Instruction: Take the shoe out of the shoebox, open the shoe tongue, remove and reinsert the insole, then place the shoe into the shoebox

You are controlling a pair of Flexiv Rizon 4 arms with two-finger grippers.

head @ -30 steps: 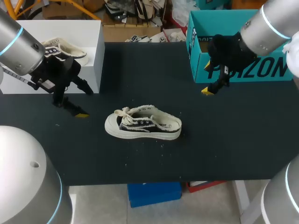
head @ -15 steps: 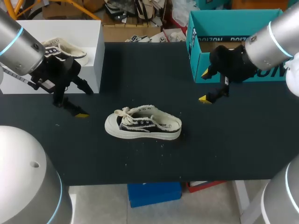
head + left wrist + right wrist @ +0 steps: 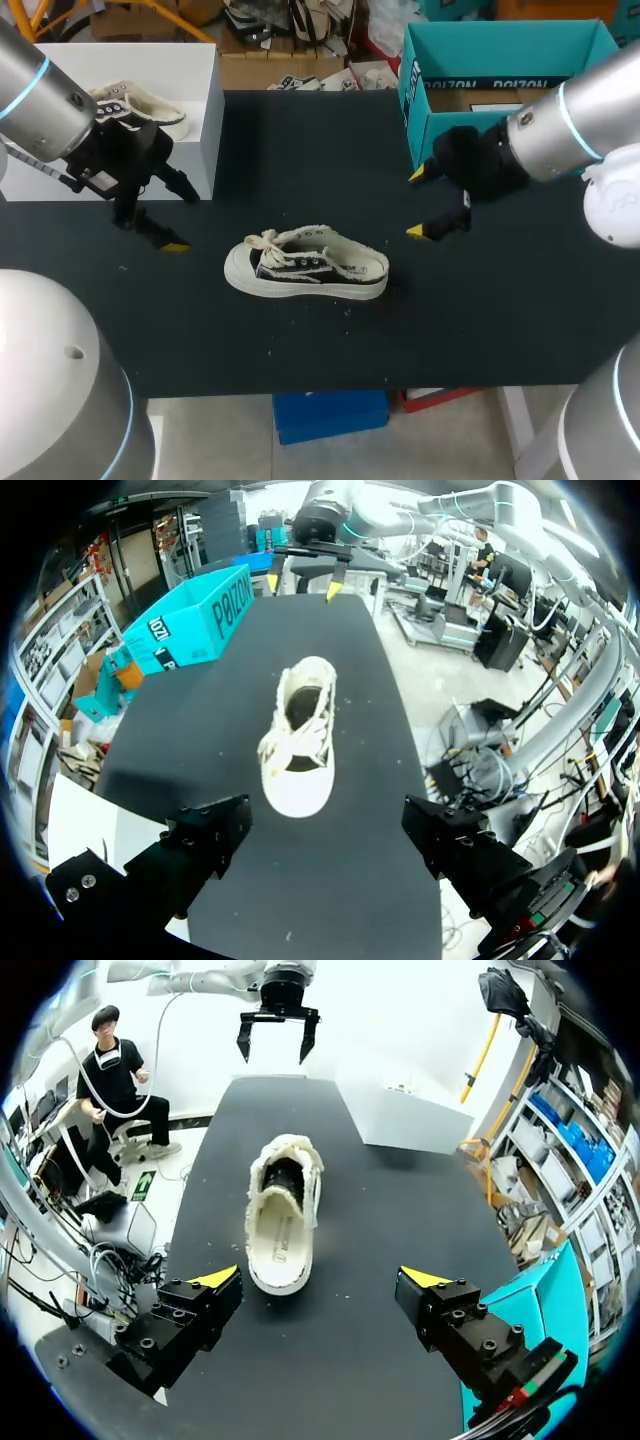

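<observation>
- Right wrist view: your right jaws are standing wide apart, holding nothing, with the shoe (image 3: 283, 1210) lying ahead of them, heel end nearest.
- Your left jaws are also gaping wide and gripping nothing, hanging over the worktop (image 3: 300, 140) just beside the white shoebox (image 3: 205, 110).
- The shoe is sitting on its sole mid-worktop, between both arms and outside either box.
- A teal box (image 3: 500, 45) is sitting at the far right corner.

White shoebox (image 3: 205, 120) partly behind the left arm (image 3: 40, 100), its second shoe (image 3: 150, 105) half hidden, teal box (image 3: 422, 115) front behind right arm (image 3: 560, 125).
</observation>
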